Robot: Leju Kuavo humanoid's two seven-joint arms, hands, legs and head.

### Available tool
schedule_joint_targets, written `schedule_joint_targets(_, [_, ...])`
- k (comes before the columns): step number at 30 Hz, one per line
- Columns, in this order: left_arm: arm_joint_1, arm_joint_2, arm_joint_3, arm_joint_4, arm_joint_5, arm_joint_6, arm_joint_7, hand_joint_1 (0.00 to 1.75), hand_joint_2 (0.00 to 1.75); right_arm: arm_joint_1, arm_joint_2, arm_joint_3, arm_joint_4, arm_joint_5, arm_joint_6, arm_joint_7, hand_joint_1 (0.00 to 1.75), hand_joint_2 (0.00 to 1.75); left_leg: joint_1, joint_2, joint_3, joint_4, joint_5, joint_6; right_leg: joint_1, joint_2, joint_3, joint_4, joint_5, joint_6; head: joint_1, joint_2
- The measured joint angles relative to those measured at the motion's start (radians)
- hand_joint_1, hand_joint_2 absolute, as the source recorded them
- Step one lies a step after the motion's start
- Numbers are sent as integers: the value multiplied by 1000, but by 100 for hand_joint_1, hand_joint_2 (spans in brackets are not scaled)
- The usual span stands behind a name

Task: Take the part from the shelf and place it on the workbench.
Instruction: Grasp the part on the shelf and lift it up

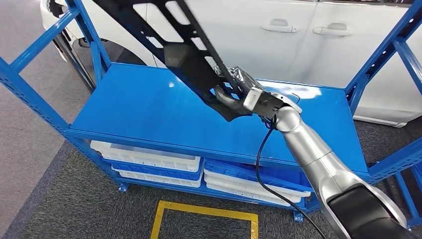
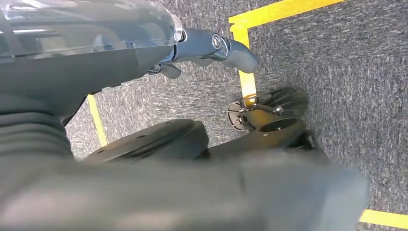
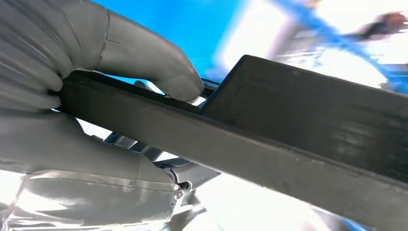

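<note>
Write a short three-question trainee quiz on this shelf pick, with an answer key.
1. True or false: the black part lies flat on the blue shelf.
2. Which hand grips the part? A) right hand B) left hand
3. Fill in: the stacked trays below the shelf top are white and ____.

Key
1. False: it is lifted and tilted, one end rising toward the white car.
2. A. The left hand hangs over grey carpet with yellow floor tape, holding nothing.
3. Blue.
</note>
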Motion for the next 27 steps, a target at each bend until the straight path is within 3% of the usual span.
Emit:
schedule_joint_targets(2, [6,0,2,0,2,6,-11,0,175,59,1,-15,-98,-81,45,-20,175,175,-1,2,0,8,-9,-10,5,-8,51,-112,35,-5,0,0])
schedule_joint_targets(3, [10,1,3,0,2,9,-18,0,175,96,1,-19,-142,-108,61,-30,175,175,-2,4,0,10,-12,-15,9,-9,61,-135,35,-9,0,0])
schedule_joint_targets(7, [21,4,3,0,-4,33,-49,0,175,262,-12,-14,-294,-152,86,-52,175,175,1,16,1,26,-36,-36,10,5,71,-151,34,-32,0,0])
schedule_joint_targets(8, [20,12,4,-4,8,48,-54,0,175,297,-22,-10,-327,-148,72,-56,175,175,1,16,-13,60,-59,-41,8,7,75,-155,35,-37,0,0])
schedule_joint_targets(10, [15,32,-3,-15,127,89,-47,0,175,346,-43,-2,-395,-152,-1,-65,175,175,6,16,-69,181,-121,-48,9,10,75,-156,35,-44,-1,0])
schedule_joint_targets(12, [20,47,-67,-23,429,118,-30,0,175,394,-66,22,-448,-173,-63,-71,175,175,11,16,-112,277,-150,-52,13,15,77,-155,33,-47,-1,0])
schedule_joint_targets(13, [28,53,-131,-23,630,126,-27,0,175,426,-77,40,-467,-175,-61,-73,175,175,12,16,-109,277,-139,-53,14,19,81,-155,32,-48,0,0])
schedule_joint_targets(14, [36,57,-216,-23,838,132,-26,0,175,463,-86,56,-484,-168,-44,-74,175,175,12,16,-88,240,-113,-52,13,22,84,-154,30,-47,0,0])
schedule_joint_targets(15, [43,61,-317,-23,1022,137,-27,0,175,495,-93,66,-498,-159,-25,-71,175,175,12,15,-55,175,-78,-49,12,25,86,-153,29,-46,0,0])
schedule_joint_targets(17, [51,63,-542,-22,1270,143,-21,0,175,533,-103,75,-513,-154,2,-61,175,175,10,12,2,53,-35,-41,13,31,84,-151,28,-39,0,0])
schedule_joint_targets(19, [54,63,-721,-22,1308,146,3,0,175,540,-111,76,-515,-163,32,-47,175,175,6,11,20,8,-31,-33,13,35,80,-151,31,-28,0,0])
schedule_joint_targets(22, [54,62,-847,-22,1178,162,59,0,175,545,-114,77,-511,-185,77,-19,175,175,7,14,23,-8,-12,-17,9,34,76,-147,28,-9,0,0])
schedule_joint_targets(24, [53,63,-890,-22,1145,163,83,0,175,547,-114,77,-506,-199,91,-3,175,175,9,19,21,-19,2,-6,8,29,49,-80,-26,-3,0,0])
schedule_joint_targets(26, [53,65,-924,-22,1133,153,91,0,175,559,-113,76,-501,-210,96,5,175,175,6,22,12,-19,8,-1,6,27,1,47,-97,1,0,0])
schedule_joint_targets(27, [54,66,-938,-22,1128,148,94,0,175,570,-113,75,-499,-214,97,6,175,175,5,22,7,-17,10,-1,5,26,-15,95,-115,4,0,0])
